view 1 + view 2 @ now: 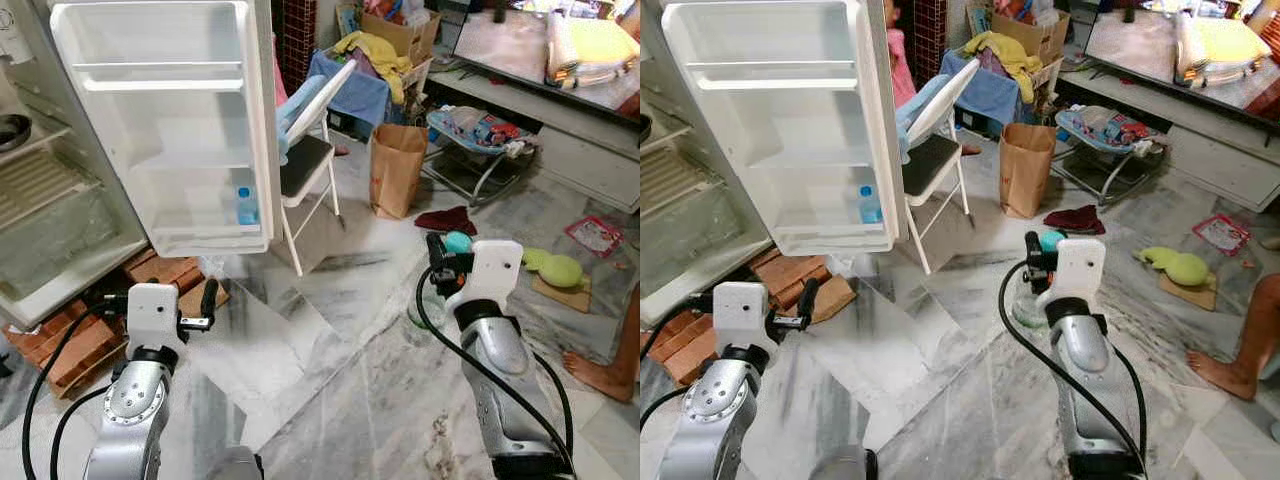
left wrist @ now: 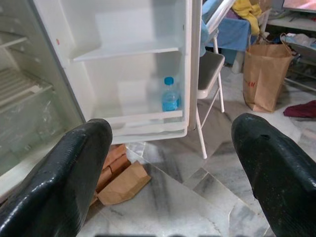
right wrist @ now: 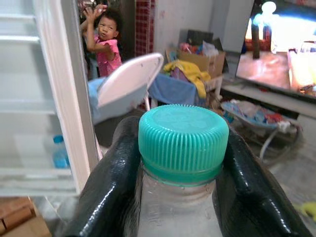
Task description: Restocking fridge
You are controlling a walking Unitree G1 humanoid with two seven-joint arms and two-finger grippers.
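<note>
The right pincer (image 3: 180, 197) is closed on the neck of a clear bottle (image 3: 177, 217), its two black fingers (image 3: 106, 187) pressing just under the teal ribbed cap (image 3: 183, 140); holding it there keeps the bottle upright and hanging free, ready to be set down on its base. From the head views, this arm is raised in front of the robot over the marble floor (image 1: 330, 370), well apart from the fridge (image 1: 60, 210). The left pincer (image 2: 173, 168) is spread wide and holds nothing; it points toward the open fridge door (image 1: 175, 120), probably kept free to steady the door or take a second item. The door stands swung out to the robot's left front, with white shelves; on its lowest shelf (image 2: 143, 118) one small blue-capped bottle (image 2: 171, 95) already stands upright near the outer edge, leaving room beside it. Just past the door stand a white folding chair (image 1: 305, 165) and a brown paper bag (image 1: 397, 170). A person in pink is visible behind the chair in the right wrist view.
</note>
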